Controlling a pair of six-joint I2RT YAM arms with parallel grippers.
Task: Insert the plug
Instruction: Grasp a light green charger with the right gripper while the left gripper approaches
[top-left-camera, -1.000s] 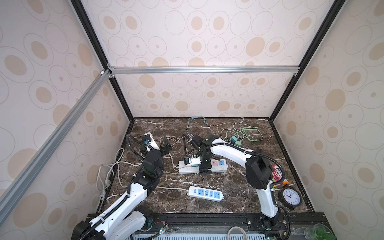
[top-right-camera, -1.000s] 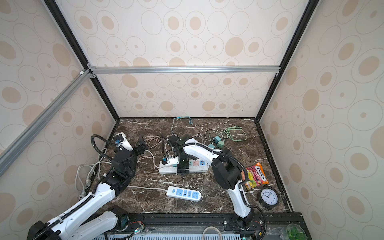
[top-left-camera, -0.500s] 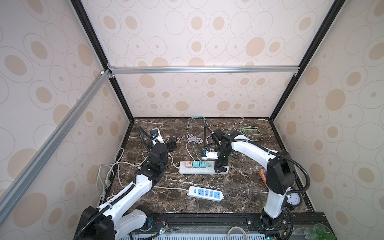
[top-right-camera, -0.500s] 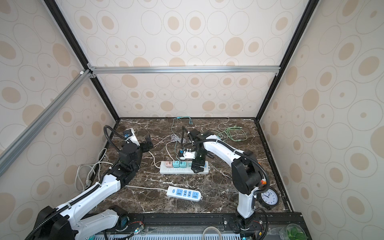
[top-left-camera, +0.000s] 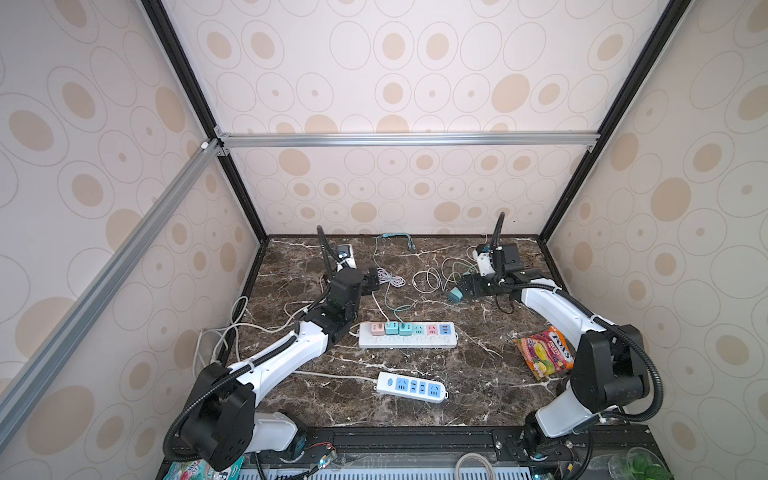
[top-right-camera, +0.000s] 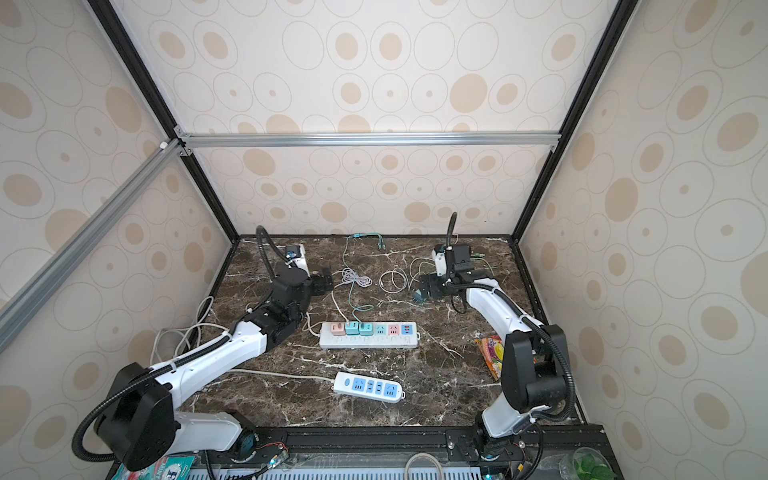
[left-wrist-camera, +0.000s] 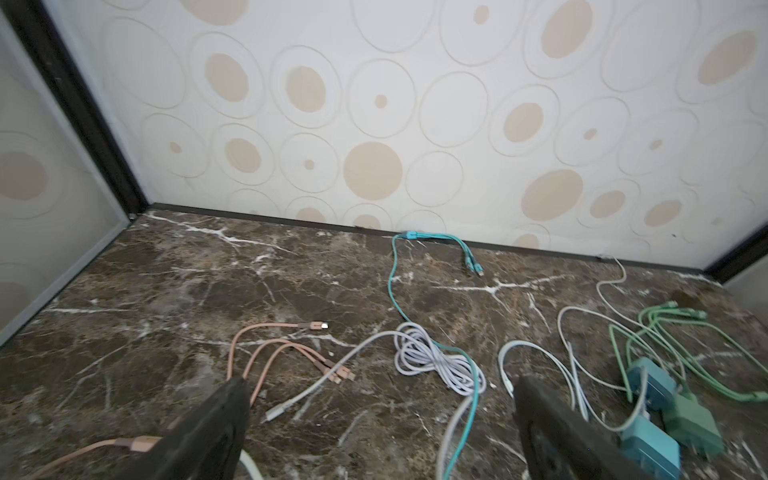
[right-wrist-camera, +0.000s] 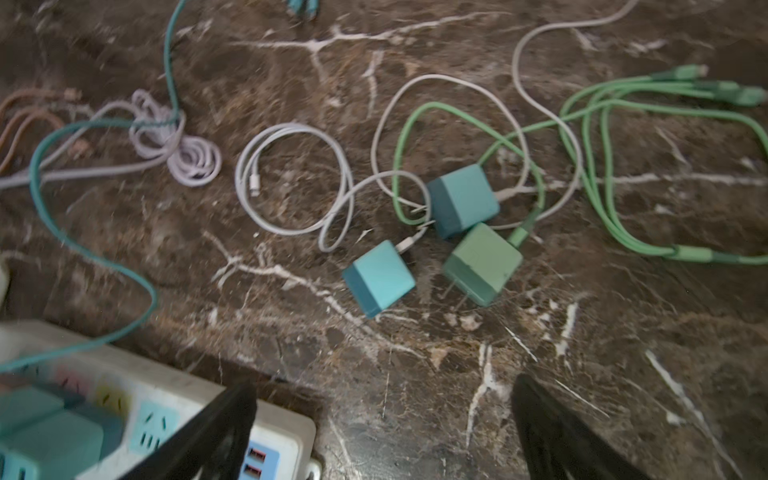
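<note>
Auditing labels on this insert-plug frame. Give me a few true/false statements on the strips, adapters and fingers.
1. Three adapters sit plugged into the multi-colour strip. True.
2. The right fingers grip the green adapter. False: they are open and empty, and it lies loose on the marble table.
3. The blue-and-white strip has a plug in it. False: its sockets are all free.
4. The left fingers are open, holding nothing. True.

White links (top-left-camera: 282, 359) carry black joints (top-left-camera: 224, 419) and ribbed hoses (top-left-camera: 325, 249).
</note>
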